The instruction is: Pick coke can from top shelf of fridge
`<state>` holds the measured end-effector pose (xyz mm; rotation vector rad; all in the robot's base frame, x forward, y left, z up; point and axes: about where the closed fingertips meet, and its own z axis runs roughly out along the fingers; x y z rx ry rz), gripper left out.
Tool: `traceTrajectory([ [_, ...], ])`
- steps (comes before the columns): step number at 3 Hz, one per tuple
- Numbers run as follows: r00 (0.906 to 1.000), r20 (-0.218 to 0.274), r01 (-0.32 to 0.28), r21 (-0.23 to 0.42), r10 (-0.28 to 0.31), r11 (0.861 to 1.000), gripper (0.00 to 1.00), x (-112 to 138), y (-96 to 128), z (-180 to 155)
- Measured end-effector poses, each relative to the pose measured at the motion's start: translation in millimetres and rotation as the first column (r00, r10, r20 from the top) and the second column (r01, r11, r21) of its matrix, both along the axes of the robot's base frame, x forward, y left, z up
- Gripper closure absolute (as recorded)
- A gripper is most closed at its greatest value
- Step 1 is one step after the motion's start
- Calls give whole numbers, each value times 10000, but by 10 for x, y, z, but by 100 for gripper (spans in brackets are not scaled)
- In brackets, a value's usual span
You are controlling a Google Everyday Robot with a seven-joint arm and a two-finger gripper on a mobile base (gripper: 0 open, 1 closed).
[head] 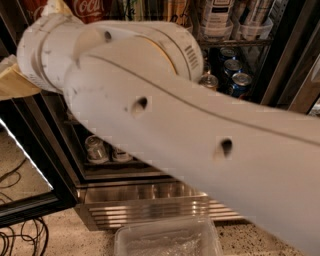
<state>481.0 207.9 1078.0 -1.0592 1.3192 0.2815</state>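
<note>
1. your white arm (200,150) lies across most of the view, running from the near right up to the far left, in front of the fridge (282,65).
2. the hand (14,82) shows only as two tan parts, one at the left edge and one at the top left, just past the arm's round end. it is spread.
3. the coke can (90,7) stands at the very top of the view, left of centre, inside the fridge. only its red side with white script shows, and the arm hides its foot.
4. the top shelf (235,43) shows as a wire rack at the upper right, carrying clear trays (252,31) of cans.
5. below that rack, blue cans (241,82) stand on the right.
6. lower left, 2 drinks (96,148) sit under the arm.
7. the ribbed steel base panel (150,200) runs along the bottom, with a clear plastic bin (165,240) on the floor before it.
</note>
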Motion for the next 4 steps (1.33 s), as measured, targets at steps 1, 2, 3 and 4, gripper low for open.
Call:
traceTrajectory([
  [1,9984,-187,529,36,-528,9986,0,-416,-7,4],
  [2,9970,-508,611,370,-592,9974,0,-544,91,45],
  [3,9970,-508,611,370,-592,9974,0,-544,91,45],
  [4,9958,-543,760,340,-741,9965,0,-538,73,0],
])
